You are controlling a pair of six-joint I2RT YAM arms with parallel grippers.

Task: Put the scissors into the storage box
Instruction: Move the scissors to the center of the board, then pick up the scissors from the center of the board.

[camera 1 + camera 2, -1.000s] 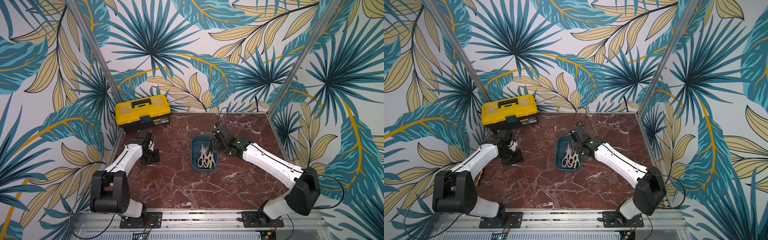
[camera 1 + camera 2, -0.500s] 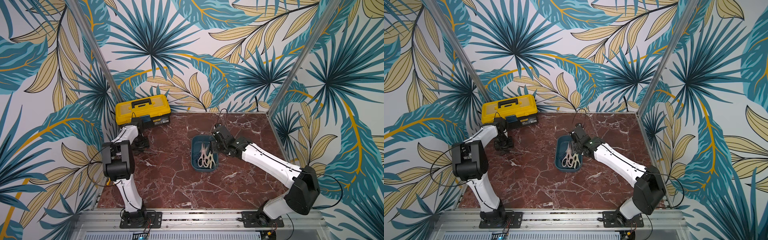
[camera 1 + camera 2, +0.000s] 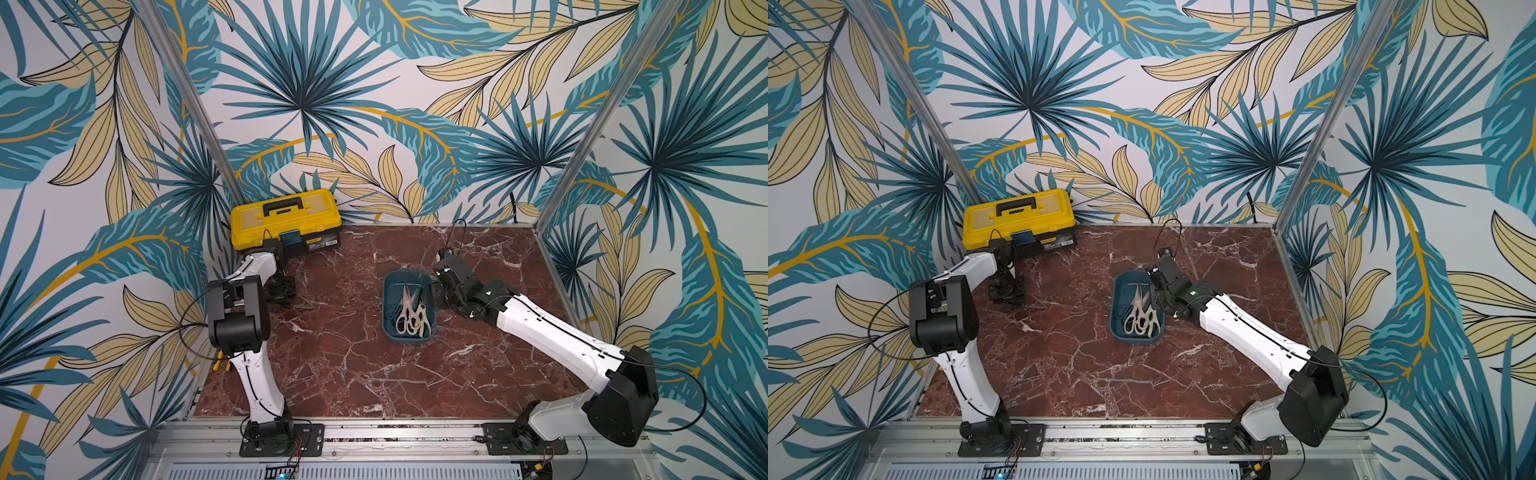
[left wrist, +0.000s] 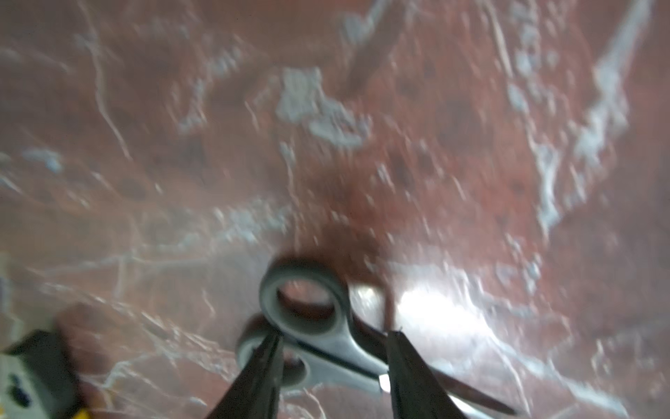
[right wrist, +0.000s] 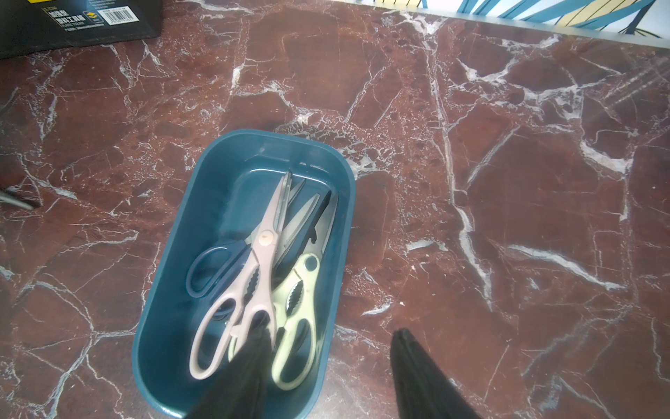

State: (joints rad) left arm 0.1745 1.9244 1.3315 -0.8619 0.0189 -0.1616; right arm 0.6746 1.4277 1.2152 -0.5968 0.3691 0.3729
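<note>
Black fingers of the left gripper stand either side of the neck of a grey-handled pair of scissors lying flat on the red marble tabletop. The jaws are part-way apart. The wrist view is blurred, so it cannot be told whether the pads are clamped on the neck or merely astride it.

Step in hand: pick-up of this pair, which lies near the yellow toolbox and well apart from the storage box.

Next move (a judgement): secure a firm clamp at the neck, lift clear of the marble, carry across and lower the pair with its blades along the box's long side, since the floor is crowded.

The right gripper is released and empty, with one finger over the box and the other over bare marble.

Inside the box lie a pinkish-cream-handled pair, a pale-green-handled pair and a blue-handled pair. They overlap, and a darker blade shows beneath them.
</note>
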